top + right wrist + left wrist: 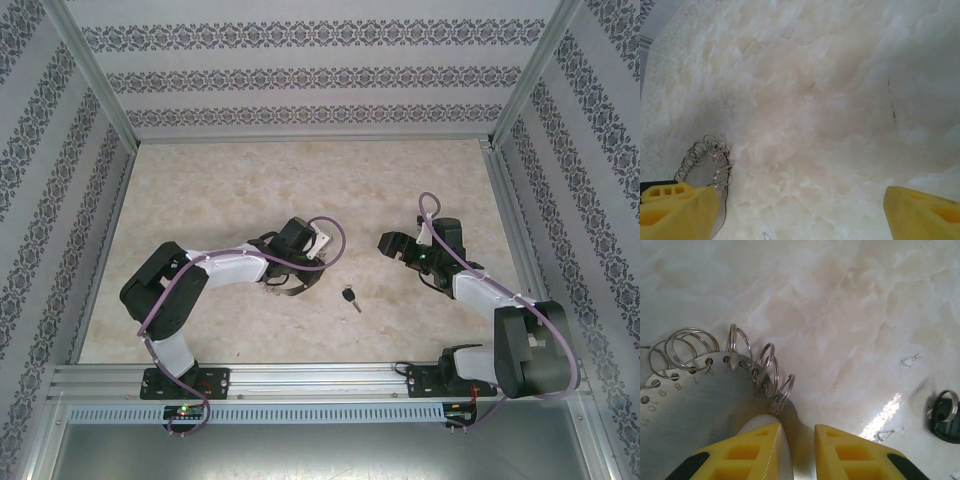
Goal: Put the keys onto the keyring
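Overhead, my left gripper (287,282) hides whatever lies beneath it. The key (350,298) lies on the table (250,180) between it and my right gripper (392,244), apart from both. At the left wrist, the keyring (700,410), a numbered plate fringed with wire loops (772,385), puts its tab (802,440) between my fingers (760,450); whether they pinch it I cannot tell. The key is cropped at the right edge. At the right wrist, my jaws stand spread wide over the table, with the loops at lower left.
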